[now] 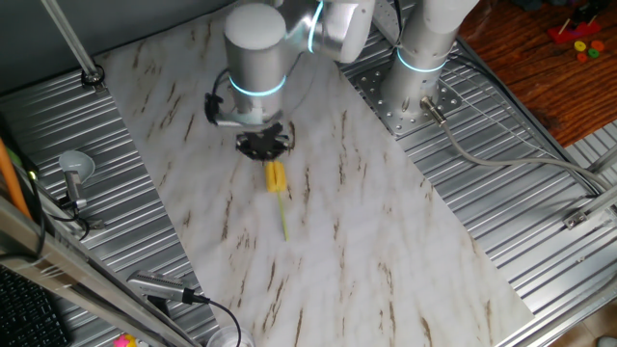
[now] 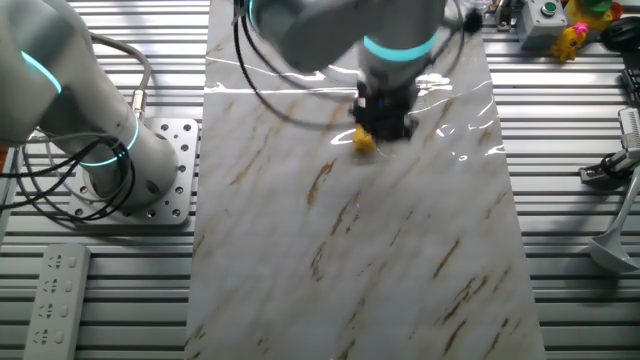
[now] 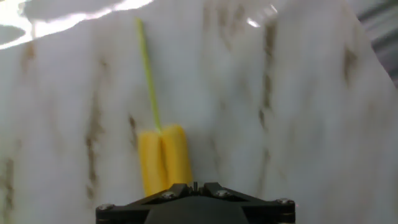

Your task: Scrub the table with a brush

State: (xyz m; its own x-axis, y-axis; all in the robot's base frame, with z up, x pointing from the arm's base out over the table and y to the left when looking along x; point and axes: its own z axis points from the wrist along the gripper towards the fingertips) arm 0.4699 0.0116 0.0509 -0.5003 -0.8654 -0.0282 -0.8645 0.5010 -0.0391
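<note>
The brush (image 1: 276, 177) lies flat on the white marble table (image 1: 386, 241), its yellow bristle head nearest the gripper and its thin yellow-green handle pointing away. My gripper (image 1: 263, 146) hangs straight down just above the head's near end. In the hand view the head (image 3: 164, 158) runs under the left finger, left of the line where the fingertips (image 3: 175, 189) meet. The jaws stand closed together and nothing yellow shows between them. In the other fixed view the brush head (image 2: 364, 141) sits at the gripper's (image 2: 386, 124) lower left.
Ribbed grey metal panels (image 1: 540, 193) flank the table. The arm's base (image 1: 416, 87) stands at the back right. A clamp stand (image 1: 75, 183) and a cable (image 1: 193, 299) are at the left. A power strip lies on the panel.
</note>
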